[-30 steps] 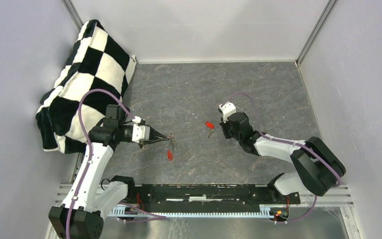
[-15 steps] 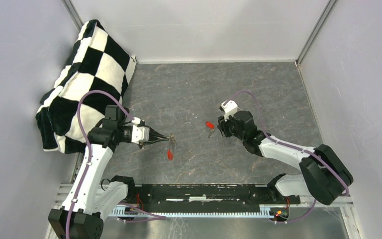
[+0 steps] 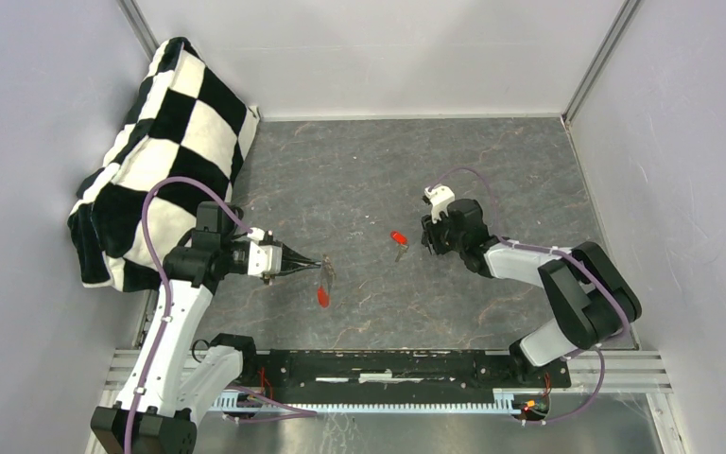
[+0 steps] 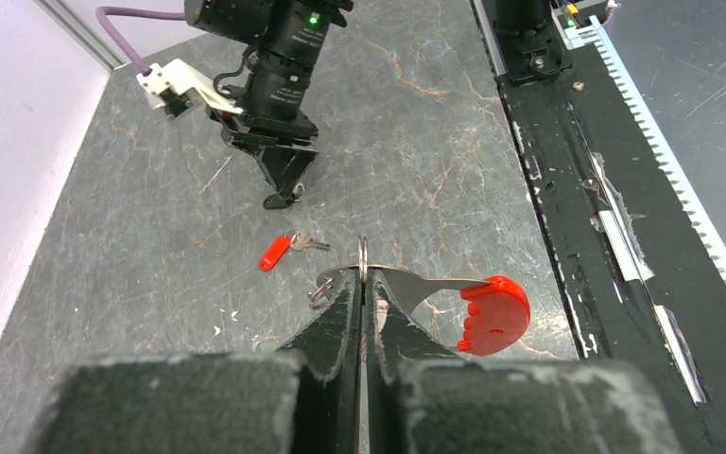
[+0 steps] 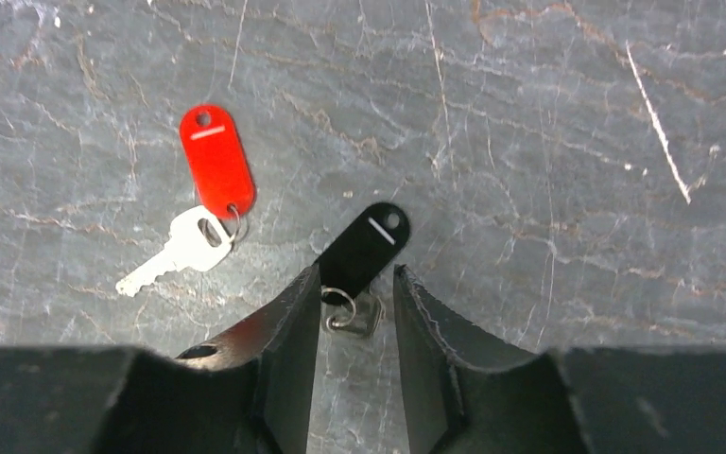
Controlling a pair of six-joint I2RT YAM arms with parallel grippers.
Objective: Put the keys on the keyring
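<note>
Seen from above, the left fingers (image 3: 304,264), left of centre, are pinched shut on the keyring (image 3: 325,274), its red tab just below in the frame. Right of centre, the right fingers (image 3: 430,241) point down at the table (image 3: 359,161) just beside the red-headed key (image 3: 398,236). A checkered cushion (image 3: 161,142) fills the upper left. In the left wrist view the fingers (image 4: 336,317) clamp the thin ring edge-on at lower centre, with the red tab out to the right and the red-headed key (image 4: 279,252) lying above and to the left. In the right wrist view the fingers (image 5: 288,345) stand moderately apart at bottom centre, holding nothing and straddling the lower end of the black-headed key (image 5: 364,248). The red-headed key (image 5: 216,161) sits at upper left. The black-headed key lies flat, so closing could skid it aside or catch only its small loop, leaving it dangling. The ring, held by its edge, could also twist during threading.
</note>
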